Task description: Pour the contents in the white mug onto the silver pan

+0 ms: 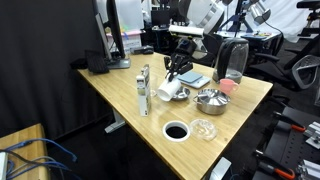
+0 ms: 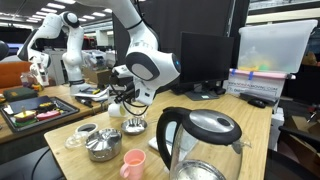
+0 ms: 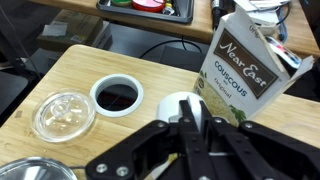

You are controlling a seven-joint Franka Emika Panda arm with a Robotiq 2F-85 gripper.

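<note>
Pale wood-grain desk (image 1: 120,95) in a lab crowded with monitors. We see the dark fingers (image 3: 190,140) clamped on the white mug (image 1: 167,91), a smooth plain cylinder held tilted near the upright cardboard couscous box (image 3: 245,65). The silver pan (image 2: 134,125), shallow, round and shiny, lies just beside the mug. Nearby are a deeper silver pot (image 2: 103,148), a clear ribbed glass dish (image 3: 63,113) and a white-rimmed, dark-centred round hole in the desk (image 3: 117,95).

exterior views: far, different table (image 1: 115,95) sides | wrist view: close, downward
</note>
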